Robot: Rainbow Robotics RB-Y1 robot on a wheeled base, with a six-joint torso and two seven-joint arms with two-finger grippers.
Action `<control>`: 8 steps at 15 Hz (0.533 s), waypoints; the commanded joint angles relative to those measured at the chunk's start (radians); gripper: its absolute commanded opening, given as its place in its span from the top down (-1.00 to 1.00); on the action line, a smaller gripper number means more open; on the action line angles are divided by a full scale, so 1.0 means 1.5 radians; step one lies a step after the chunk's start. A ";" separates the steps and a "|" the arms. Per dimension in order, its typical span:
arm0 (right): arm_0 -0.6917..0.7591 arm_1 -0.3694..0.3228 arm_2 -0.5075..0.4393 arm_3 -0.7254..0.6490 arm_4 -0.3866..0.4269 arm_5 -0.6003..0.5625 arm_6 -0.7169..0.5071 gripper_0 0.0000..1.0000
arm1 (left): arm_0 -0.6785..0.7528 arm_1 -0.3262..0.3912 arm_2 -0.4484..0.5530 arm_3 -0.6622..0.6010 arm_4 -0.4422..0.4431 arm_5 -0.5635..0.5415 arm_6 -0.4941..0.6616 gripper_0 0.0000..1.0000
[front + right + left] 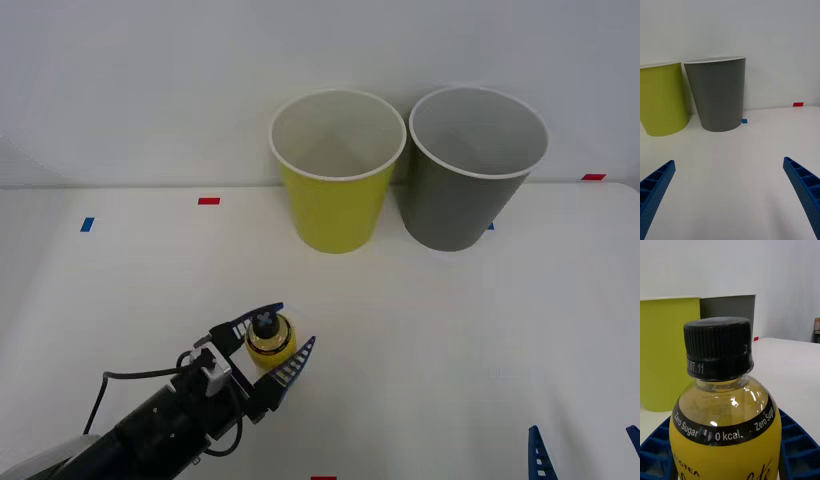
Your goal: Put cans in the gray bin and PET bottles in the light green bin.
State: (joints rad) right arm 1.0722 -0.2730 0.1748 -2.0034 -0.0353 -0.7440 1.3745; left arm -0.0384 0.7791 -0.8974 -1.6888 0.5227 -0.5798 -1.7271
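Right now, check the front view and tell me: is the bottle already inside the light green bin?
No, the bottle stands upright on the table, between the fingers of the left end effector, short of the light green bin.

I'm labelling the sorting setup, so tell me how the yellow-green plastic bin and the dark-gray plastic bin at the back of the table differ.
The tall yellow-green plastic bin has a white rim and whitish inside; the tall dark-gray plastic bin has a pale rim and pale gray inside. The yellow-green bin stands on the robot's left of the gray one, nearer the yellow-labelled bottle between the left gripper fingers. Both are upright, tapered, round, similar in size, and look empty.
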 commanded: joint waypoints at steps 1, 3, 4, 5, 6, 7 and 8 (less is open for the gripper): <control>0.000 0.000 0.000 0.000 0.000 0.000 0.000 -1.00 | 0.000 0.000 0.000 0.000 -0.003 0.000 0.000 0.99; 0.000 0.000 0.000 0.000 0.000 0.000 0.000 -1.00 | 0.000 -0.001 0.000 0.000 -0.003 -0.001 0.000 0.99; 0.000 0.000 0.000 0.000 0.000 0.000 0.000 -1.00 | 0.000 0.000 0.000 0.000 -0.003 0.000 0.000 0.99; 0.000 0.000 0.000 0.000 0.000 0.000 0.000 -1.00 | 0.000 0.000 0.000 0.000 -0.004 -0.001 0.000 0.99; 0.000 0.000 0.000 0.000 0.000 0.000 0.000 -1.00 | 0.000 0.000 0.000 0.000 -0.004 0.000 0.000 1.00; 0.000 0.000 0.000 0.000 0.000 0.000 0.000 -1.00 | 0.000 0.000 0.000 0.000 -0.003 0.000 0.000 1.00; 0.000 0.000 0.000 0.000 0.000 0.000 0.000 -1.00 | 0.000 0.000 0.000 0.000 -0.004 0.000 0.000 0.99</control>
State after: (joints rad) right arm 1.0722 -0.2730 0.1748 -2.0034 -0.0353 -0.7440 1.3744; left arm -0.0384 0.7791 -0.8974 -1.6889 0.5179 -0.5801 -1.7272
